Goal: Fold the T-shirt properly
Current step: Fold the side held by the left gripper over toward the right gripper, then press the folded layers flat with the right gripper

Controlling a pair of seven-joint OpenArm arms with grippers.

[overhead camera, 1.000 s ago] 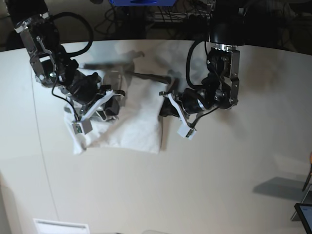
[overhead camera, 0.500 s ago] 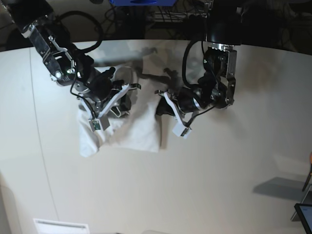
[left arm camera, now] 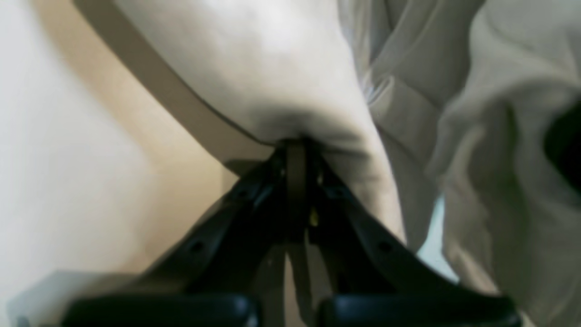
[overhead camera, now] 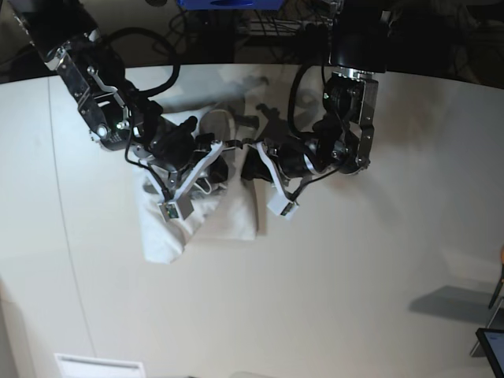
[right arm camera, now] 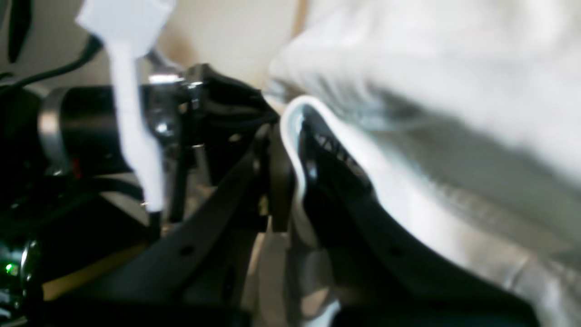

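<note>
The white T-shirt (overhead camera: 232, 219) lies bunched on the pale table (overhead camera: 354, 276), its upper part lifted between the two arms. My left gripper (overhead camera: 252, 163) is shut on a fold of the shirt; the left wrist view shows its fingers pinched at the cloth's edge (left arm camera: 295, 147), with wrinkled fabric (left arm camera: 476, 136) hanging to the right. My right gripper (overhead camera: 222, 151) is shut on a white hem of the shirt, which curls between the fingers in the right wrist view (right arm camera: 290, 136). The two grippers are close together above the shirt. The collar is hidden.
A white flat object (overhead camera: 98, 366) lies at the table's front left edge. A dark screen corner (overhead camera: 492, 346) shows at the far right. Cables and dark equipment (overhead camera: 236, 27) stand behind the table's back edge.
My right gripper has moved toward the left one across the shirt, dragging cloth with it. My left gripper has shifted toward the right one. The shirt's left part has bunched toward the middle.
</note>
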